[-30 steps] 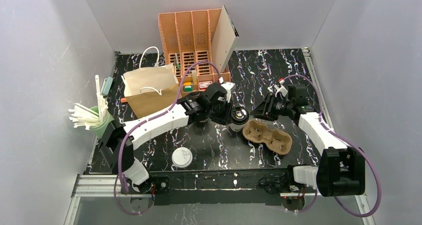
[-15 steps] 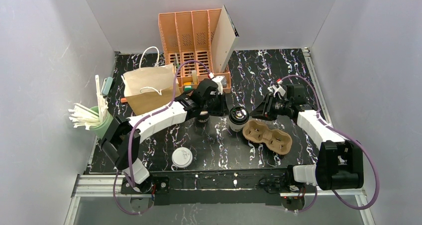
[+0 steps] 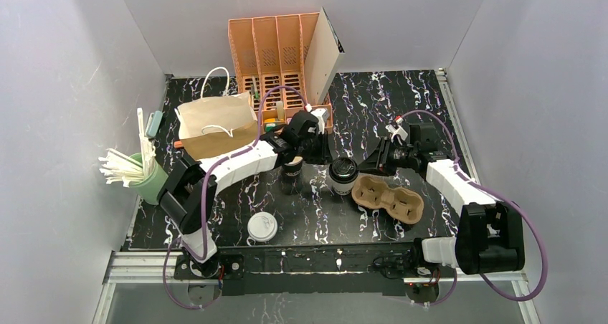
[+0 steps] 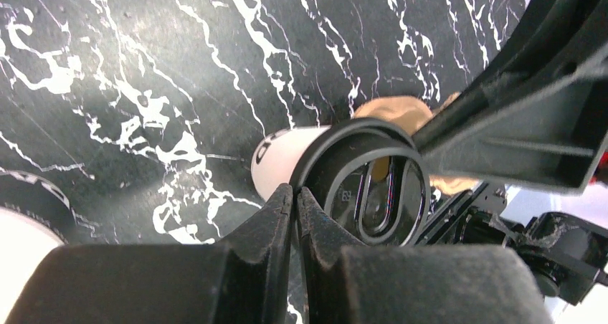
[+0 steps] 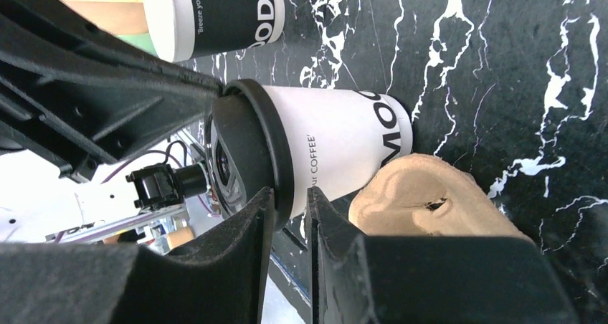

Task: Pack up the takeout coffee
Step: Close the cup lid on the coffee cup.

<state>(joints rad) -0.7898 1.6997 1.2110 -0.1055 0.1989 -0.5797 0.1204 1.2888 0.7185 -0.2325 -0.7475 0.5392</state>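
The takeout coffee cup (image 3: pixel 341 186) is white paper and stands mid-table with the black lid (image 3: pixel 343 168) on top. My left gripper (image 3: pixel 324 155) is shut, just left of it. In the left wrist view its tips (image 4: pixel 294 190) touch the lid's rim (image 4: pixel 315 159), with the white cup wall (image 4: pixel 276 159) beside them. My right gripper (image 3: pixel 364 166) is on the cup's right side. In the right wrist view (image 5: pixel 289 195) its fingers stand a narrow gap apart with the lid's rim (image 5: pixel 283 159) between them, above the cup (image 5: pixel 337 137).
A brown cardboard cup carrier (image 3: pixel 391 201) lies right of the cup, touching its base (image 5: pixel 430 195). A second cup with a dark sleeve (image 3: pixel 292 170) stands left. A flat white lid (image 3: pixel 262 226), a green cup of straws (image 3: pixel 143 177), a paper bag (image 3: pixel 215 127) and an orange organizer (image 3: pixel 276 51) are around.
My right gripper has moved left up to the cup's lid. My left arm's elbow has swung in while its gripper stays by the lid. The cup has shifted slightly nearer.
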